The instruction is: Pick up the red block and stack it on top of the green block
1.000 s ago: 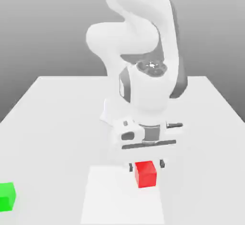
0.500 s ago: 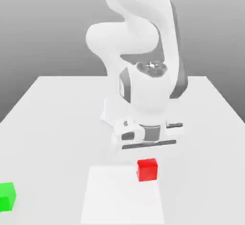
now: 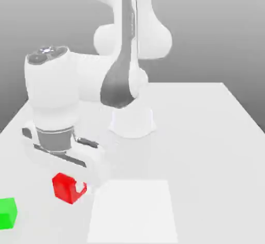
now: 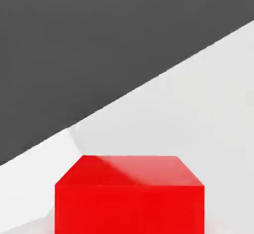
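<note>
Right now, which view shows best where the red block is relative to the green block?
The exterior view: the red block hangs in the gripper, tilted, toward that view's right of the green block on the table. The hand view shows the red block close up.

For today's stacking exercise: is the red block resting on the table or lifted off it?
Lifted. The red block hangs tilted in the shut gripper, above the table, not yet over the green block.

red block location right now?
The red block is in the exterior view's lower left, held in the shut pincer just under the hand. It sits right of and slightly above the green block and does not touch it.
</note>
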